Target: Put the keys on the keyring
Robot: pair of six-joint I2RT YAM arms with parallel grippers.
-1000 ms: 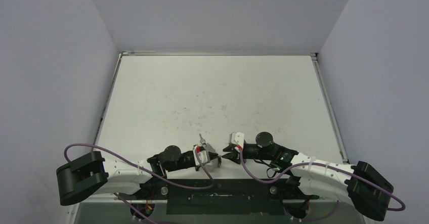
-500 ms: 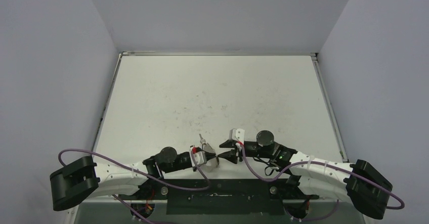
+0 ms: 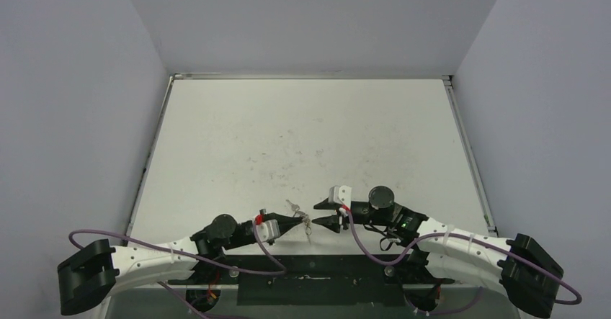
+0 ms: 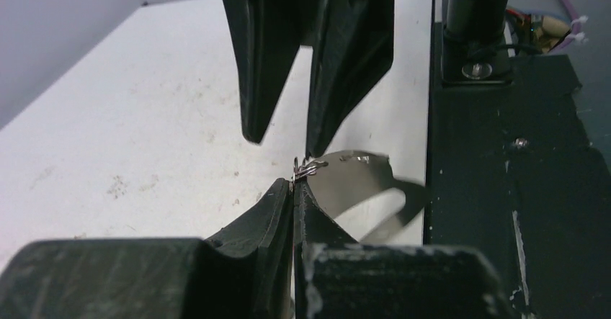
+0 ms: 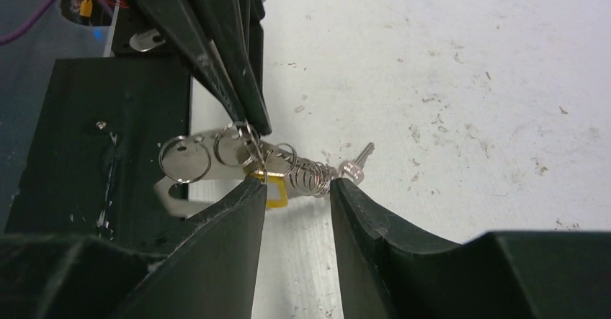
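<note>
1. Slippage looks the main risk. The left gripper (image 4: pixel 293 188), pressed together, pinches only one link of the short chain of small silver rings (image 5: pixel 238 150) on the large flat silver-grey oval metal keyring (image 4: pixel 360 182), low over the near edge of the scuffed white table (image 3: pixel 302 139). A sideways tug could pull it free.
2. The right gripper (image 5: pixel 295 189) is part open just short of the rings and grips nothing. Closing off-line could twist the bundle or knock the small silver metal key (image 5: pixel 357 164).
3. The right wrist view shows that key and a yellow oblong tag (image 5: pixel 274 195). The left wrist view hides both.
</note>
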